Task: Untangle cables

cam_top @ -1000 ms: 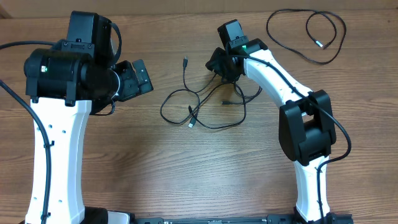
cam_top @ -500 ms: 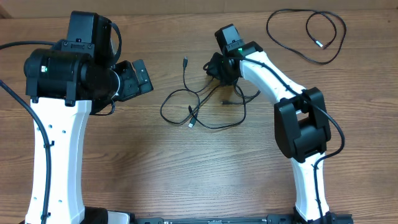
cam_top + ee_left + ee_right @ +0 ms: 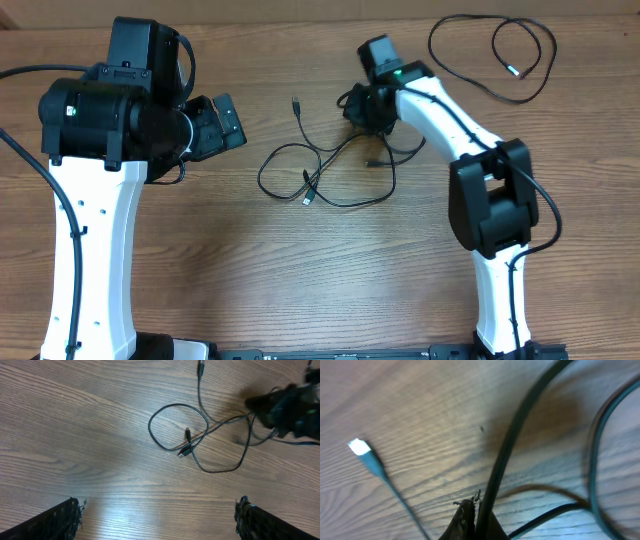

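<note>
Since a second ago: right gripper has shifted a little to the robot's right at the far edge of the tangle, and its fingers have come together. Tangle barely disturbed.

Nearest the base: bare wood table.

Mid-table: the cables lie flat in loose overlapping loops, with two plug ends lying just beside each other near the crossing.

Left gripper: fingers spread wide, holding nothing, off to the left of the loops.

Beyond the loops: the right wrist view shows the fingertips pressed together on one black cord, pinching it low against the wood. A free plug lies to the left of it.

Far right corner: a separate cord, well apart from the tangle.

Handling, my estimate: light, limp and thin, so a pull drags the whole bundle. Best gripped near a plug end, with the other arm pinning a loop.
</note>
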Robot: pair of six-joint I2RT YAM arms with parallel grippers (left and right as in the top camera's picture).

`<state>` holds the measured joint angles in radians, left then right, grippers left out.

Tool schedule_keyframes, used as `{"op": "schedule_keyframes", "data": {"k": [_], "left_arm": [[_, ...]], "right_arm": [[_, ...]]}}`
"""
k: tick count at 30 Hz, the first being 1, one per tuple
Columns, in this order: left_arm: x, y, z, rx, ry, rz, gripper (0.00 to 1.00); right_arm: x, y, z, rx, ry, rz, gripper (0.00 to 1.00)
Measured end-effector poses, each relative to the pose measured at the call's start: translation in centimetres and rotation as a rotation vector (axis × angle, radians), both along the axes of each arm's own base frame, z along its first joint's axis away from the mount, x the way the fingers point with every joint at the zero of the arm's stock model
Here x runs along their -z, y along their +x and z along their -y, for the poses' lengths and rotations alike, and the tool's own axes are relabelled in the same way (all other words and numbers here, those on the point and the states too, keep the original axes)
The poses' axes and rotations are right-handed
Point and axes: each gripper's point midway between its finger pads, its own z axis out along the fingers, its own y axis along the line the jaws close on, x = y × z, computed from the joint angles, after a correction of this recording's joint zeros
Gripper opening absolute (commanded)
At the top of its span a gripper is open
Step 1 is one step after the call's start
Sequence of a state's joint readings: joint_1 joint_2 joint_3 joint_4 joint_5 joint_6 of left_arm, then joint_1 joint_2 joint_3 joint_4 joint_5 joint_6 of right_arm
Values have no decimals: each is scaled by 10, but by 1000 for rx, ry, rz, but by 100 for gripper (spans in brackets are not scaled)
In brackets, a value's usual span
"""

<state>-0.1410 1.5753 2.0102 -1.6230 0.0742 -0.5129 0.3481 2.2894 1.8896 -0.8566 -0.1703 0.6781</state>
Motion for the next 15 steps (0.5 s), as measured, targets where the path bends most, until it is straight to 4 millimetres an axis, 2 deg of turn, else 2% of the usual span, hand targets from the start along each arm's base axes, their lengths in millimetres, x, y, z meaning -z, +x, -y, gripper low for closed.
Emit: {"op": "schedule_keyframes", "data": {"k": [2, 4, 7, 11, 14, 15], "left_arm": [[0, 0, 0, 0, 0, 0, 100], [0, 0, 0, 0, 0, 1, 100], [0, 1, 0, 0, -1, 4, 100], [0, 1, 0, 0, -1, 4, 100], [0, 1, 0, 0, -1, 4, 100], [0, 1, 0, 0, -1, 4, 100]], "right_arm": [[-20, 7, 2, -39, 21, 47, 4], [-50, 13, 3, -78, 48, 114, 4], [-109, 20, 1, -136, 81, 252, 4], [-215, 14, 2, -200, 115, 493, 4], [-290, -2, 13, -222, 123, 665, 4], [-309, -8, 19, -222, 122, 708, 4]]}}
